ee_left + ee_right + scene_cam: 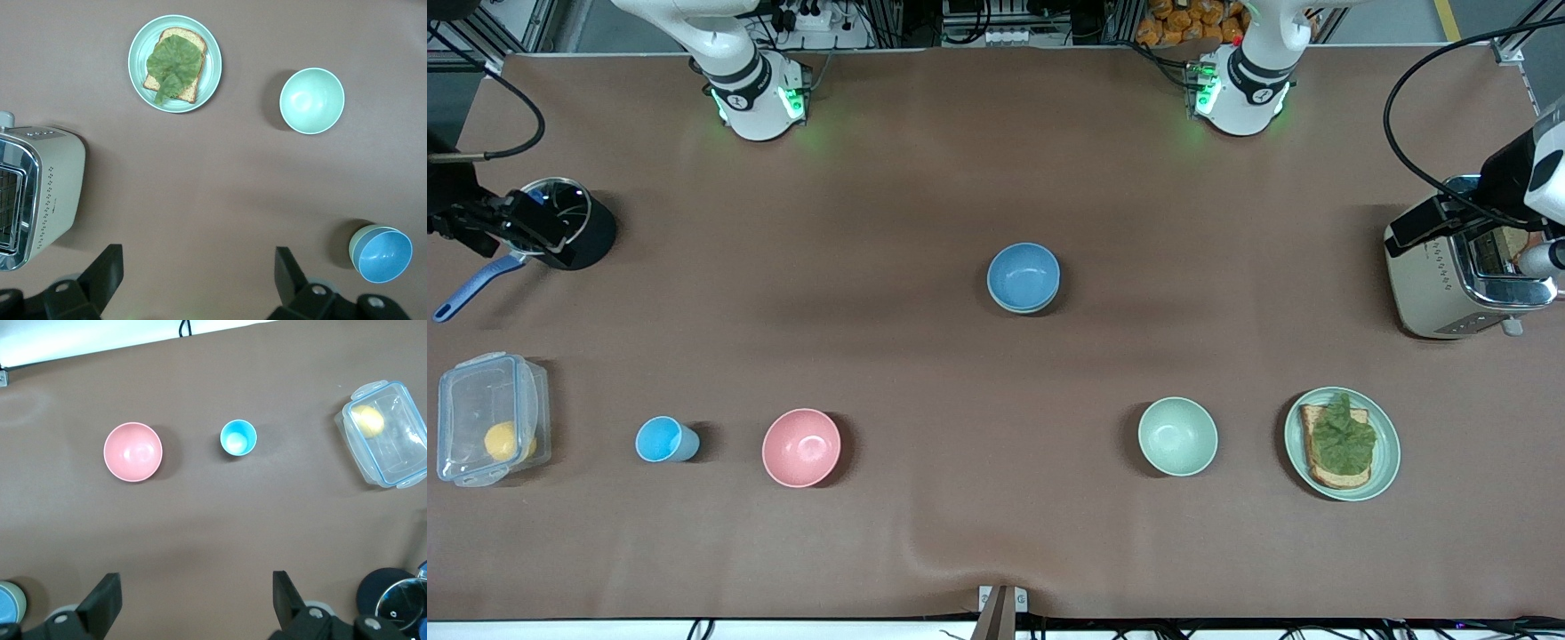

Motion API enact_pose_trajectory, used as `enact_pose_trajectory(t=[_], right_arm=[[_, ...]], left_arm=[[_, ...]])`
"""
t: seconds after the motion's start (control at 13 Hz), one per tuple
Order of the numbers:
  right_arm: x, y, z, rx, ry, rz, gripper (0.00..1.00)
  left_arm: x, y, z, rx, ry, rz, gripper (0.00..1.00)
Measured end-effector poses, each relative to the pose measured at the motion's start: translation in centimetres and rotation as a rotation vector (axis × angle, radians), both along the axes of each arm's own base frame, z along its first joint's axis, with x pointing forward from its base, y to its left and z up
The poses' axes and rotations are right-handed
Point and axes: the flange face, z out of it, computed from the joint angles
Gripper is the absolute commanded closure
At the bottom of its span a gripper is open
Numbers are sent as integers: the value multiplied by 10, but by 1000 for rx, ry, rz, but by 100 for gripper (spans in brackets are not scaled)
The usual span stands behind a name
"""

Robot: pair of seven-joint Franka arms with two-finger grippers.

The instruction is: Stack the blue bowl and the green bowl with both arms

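The blue bowl (1024, 274) sits nested inside the green bowl (1024, 309) at the middle of the table; only the green bowl's rim shows under it. The left wrist view shows the blue bowl (383, 253) in the sage-green bowl (354, 244). The pair also shows at the edge of the right wrist view (7, 605). My left gripper (199, 257) is open and empty, high over bare cloth beside the toaster. My right gripper (197, 583) is open and empty, high over bare cloth near the pot. Both arms are away from the bowls.
A paler mint bowl (1177, 436) and a plate (1389, 449) with toast and lettuce lie nearer the front camera. A toaster (1449, 276) stands at the left arm's end. A pink bowl (801, 447), small blue cup (663, 439), clear lidded box (489, 418) and black pot (574, 222) lie toward the right arm's end.
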Motion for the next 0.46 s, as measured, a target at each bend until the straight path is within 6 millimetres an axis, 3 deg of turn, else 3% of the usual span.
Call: enact_pose_trajectory(t=[0.46], right_arm=[[-8, 11, -6, -3, 20, 21, 0]], left_arm=[[0, -3, 0, 0, -4, -5, 0]])
